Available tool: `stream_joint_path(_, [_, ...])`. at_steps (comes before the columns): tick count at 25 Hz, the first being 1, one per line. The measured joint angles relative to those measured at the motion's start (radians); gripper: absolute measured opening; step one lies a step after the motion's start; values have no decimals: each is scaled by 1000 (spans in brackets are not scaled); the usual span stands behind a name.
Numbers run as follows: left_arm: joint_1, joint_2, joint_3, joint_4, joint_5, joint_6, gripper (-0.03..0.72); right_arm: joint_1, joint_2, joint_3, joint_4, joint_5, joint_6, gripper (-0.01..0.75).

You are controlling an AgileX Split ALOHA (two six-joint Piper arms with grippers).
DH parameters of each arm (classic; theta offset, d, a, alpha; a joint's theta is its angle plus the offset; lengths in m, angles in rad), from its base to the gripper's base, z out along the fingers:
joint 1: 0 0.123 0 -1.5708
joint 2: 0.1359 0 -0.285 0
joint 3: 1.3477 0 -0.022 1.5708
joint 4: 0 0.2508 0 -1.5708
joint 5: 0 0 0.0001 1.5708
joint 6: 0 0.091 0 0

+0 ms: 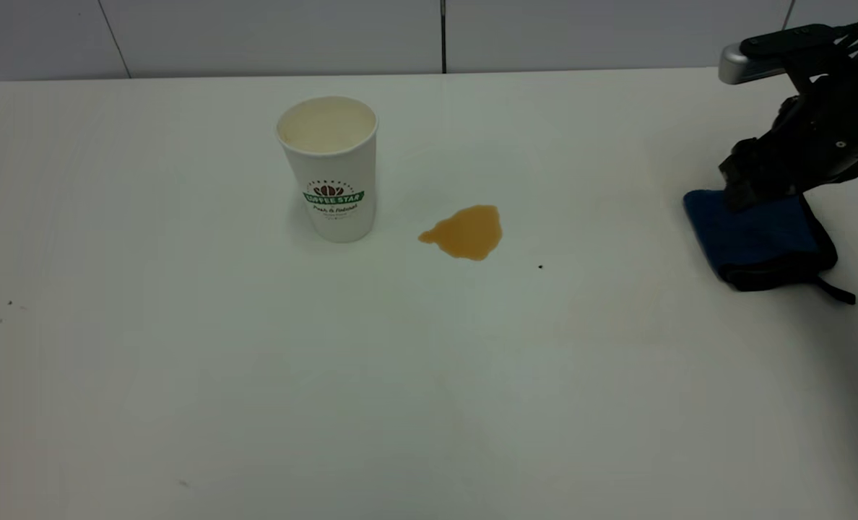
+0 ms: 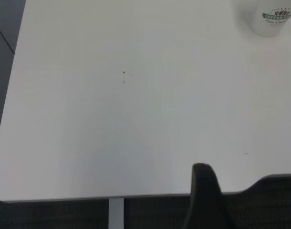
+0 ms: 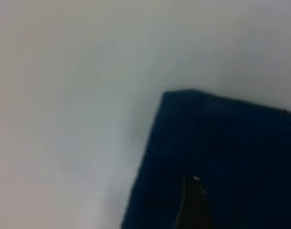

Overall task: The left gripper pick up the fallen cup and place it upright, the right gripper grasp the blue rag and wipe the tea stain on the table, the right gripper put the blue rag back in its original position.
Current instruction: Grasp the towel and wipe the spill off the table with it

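The white cup (image 1: 328, 170) with the green logo stands upright on the table (image 1: 183, 361), left of centre; its base also shows in the left wrist view as the cup (image 2: 271, 21). The amber tea stain (image 1: 465, 231) lies just right of the cup. The blue rag (image 1: 757, 242) lies flat at the right edge. My right gripper (image 1: 743, 189) is down on the rag's far left corner, and the blue rag (image 3: 221, 152) fills the lower right of its wrist view. My left gripper (image 2: 205, 198) hangs by the table's front edge, far from the cup, and is out of the exterior view.
A tiny dark speck (image 1: 540, 266) lies right of the stain. More specks (image 2: 124, 73) mark the table's left side. A grey tiled wall (image 1: 443, 32) runs behind the table. Dark floor (image 2: 50, 214) shows past the table edge.
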Motion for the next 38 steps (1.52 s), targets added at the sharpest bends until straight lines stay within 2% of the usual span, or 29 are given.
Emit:
stream_joint_path(11, [0,0,0,0,0,1,499,-12,76,-13,8,24,-30,592])
stream_joint_path(13, [0,0,0,0,0,1,499,-10,83,-16,13,18,-30,570])
stream_joint_path(15, [0,0,0,0,0,1,499,0,88,-18,14,16,-30,488])
stream_joint_path(19, [0,0,0,0,0,1,499,31,89,-25,15,9,-31,127])
stream_joint_path(20, [0,0,0,0,0,1,499,43,90,-33,15,6,-31,76])
stream_joint_path(21, [0,0,0,0,0,1,499,56,94,-42,14,2,-31,56])
stream_joint_path(25, [0,0,0,0,0,1,499,148,122,-126,14,19,-31,50])
stream_joint_path(29, [0,0,0,0,0,1,499,259,170,-275,14,62,-31,50])
stream_joint_path(34, [0,0,0,0,0,1,499,332,255,-473,14,73,-31,50])
stream_joint_path(38, [0,0,0,0,0,0,499,371,315,-563,12,141,-31,50])
